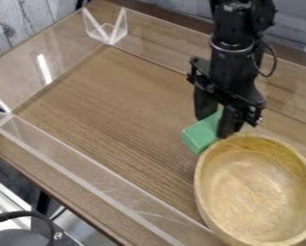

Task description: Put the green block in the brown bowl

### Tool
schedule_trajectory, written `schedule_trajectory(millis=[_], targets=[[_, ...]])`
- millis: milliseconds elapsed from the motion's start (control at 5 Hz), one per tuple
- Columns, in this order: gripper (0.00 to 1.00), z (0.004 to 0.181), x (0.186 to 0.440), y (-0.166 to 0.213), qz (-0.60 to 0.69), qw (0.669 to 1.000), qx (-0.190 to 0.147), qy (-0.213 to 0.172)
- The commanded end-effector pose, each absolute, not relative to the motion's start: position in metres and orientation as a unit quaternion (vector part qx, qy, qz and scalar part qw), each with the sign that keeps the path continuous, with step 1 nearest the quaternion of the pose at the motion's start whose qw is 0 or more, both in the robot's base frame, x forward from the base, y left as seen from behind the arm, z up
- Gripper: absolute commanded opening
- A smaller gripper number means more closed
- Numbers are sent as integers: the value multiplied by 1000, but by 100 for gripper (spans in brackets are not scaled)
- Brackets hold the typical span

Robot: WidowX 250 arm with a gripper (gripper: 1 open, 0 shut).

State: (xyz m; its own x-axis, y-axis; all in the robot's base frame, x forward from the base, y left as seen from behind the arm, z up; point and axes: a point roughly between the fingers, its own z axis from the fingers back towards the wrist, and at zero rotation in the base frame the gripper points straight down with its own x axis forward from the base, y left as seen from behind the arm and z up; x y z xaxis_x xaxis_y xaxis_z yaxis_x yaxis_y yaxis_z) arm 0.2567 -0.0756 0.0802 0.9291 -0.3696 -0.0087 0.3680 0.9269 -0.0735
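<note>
The green block is a short mint-green bar, tilted, with its lower end just outside the left rim of the brown bowl. My black gripper comes down from above and is shut on the block's upper end; its fingers hide part of the block. The wide, light wooden bowl sits at the lower right, and nothing shows inside it. The block seems slightly lifted off the tabletop.
The wooden tabletop is fenced by low clear acrylic walls along its left and front sides. A clear acrylic stand sits at the far left corner. A cable hangs beside the arm.
</note>
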Motion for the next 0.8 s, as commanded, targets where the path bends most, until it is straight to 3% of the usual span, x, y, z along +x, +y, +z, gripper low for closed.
schedule_trajectory(millis=[0, 600], targets=[[0, 101, 257, -101, -202, 978, -49, -22], [0, 101, 253, -114, -207, 977, -54, -21]])
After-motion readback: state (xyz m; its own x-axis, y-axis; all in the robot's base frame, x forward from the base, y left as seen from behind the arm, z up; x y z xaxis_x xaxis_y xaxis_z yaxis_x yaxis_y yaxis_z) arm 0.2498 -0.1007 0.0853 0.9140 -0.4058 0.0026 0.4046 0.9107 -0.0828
